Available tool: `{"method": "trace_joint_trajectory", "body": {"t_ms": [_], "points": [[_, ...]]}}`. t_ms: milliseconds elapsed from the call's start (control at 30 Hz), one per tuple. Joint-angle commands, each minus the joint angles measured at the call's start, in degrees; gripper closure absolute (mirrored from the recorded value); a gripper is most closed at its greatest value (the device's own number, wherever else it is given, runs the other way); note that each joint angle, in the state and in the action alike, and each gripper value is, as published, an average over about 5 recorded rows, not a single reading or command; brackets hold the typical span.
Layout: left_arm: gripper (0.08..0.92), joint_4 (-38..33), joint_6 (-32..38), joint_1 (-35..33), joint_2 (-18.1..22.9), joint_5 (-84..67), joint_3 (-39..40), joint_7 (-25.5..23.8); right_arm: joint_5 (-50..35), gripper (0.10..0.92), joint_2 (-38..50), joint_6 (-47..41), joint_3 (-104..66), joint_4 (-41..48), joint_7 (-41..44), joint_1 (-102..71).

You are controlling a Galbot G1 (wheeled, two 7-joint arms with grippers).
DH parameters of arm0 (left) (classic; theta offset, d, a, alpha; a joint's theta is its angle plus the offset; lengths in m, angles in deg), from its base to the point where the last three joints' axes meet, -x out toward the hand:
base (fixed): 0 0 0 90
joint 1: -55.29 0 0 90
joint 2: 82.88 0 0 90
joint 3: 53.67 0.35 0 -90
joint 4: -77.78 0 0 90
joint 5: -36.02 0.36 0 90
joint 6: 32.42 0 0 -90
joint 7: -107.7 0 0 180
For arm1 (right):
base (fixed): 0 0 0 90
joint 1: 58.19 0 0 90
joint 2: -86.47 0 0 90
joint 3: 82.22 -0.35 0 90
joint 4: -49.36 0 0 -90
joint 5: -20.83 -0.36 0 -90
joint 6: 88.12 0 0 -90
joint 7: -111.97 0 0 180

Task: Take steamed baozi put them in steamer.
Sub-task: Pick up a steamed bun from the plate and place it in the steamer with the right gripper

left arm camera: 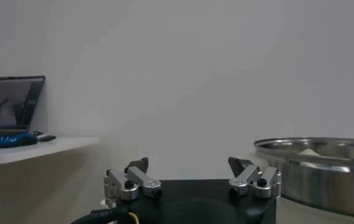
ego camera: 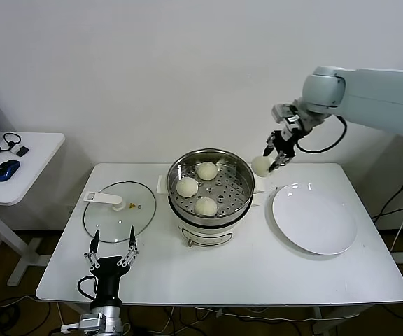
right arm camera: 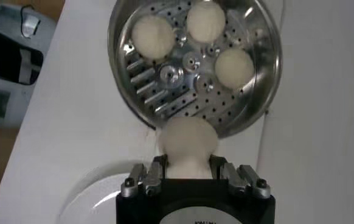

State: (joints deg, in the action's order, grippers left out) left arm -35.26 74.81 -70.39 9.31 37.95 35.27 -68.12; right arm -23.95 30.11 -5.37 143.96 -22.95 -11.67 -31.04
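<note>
The right claw (ego camera: 276, 158), closed on the fourth baozi (right arm camera: 187, 146), should probably carry it forward over the steamer (right arm camera: 259, 91) tray's empty spot before releasing.

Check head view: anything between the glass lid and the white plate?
Yes: the steamer stands between the glass lid and the white plate, with three baozi on its perforated tray. Head view shows it.

A lab or office: bare white wall, side desk (ego camera: 19, 168) with mouse (ego camera: 6, 169)
</note>
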Motion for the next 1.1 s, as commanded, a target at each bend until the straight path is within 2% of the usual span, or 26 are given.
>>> {"method": "trace_joint_trajectory", "body": {"t_ms": [33, 333, 1100], "points": [[0.177, -0.21, -0.11, 0.02, 2.29, -0.35, -0.19, -0.05, -5.66, 0.525, -8.48, -4.68, -2.10, -0.03, -3.40, -3.67], [0.177, -0.30, 0.16, -0.14, 2.34, -0.76, -0.25, -0.04, -3.96, 0.525, -9.59, -6.47, -3.55, 1.67, -5.96, -9.50], [0.177, 1.04, 0.05, 0.99, 2.37, -1.34, -1.32, -0.06, 1.10, 0.501, -9.45, -6.15, -7.35, 7.88, -6.18, -16.81]]}}
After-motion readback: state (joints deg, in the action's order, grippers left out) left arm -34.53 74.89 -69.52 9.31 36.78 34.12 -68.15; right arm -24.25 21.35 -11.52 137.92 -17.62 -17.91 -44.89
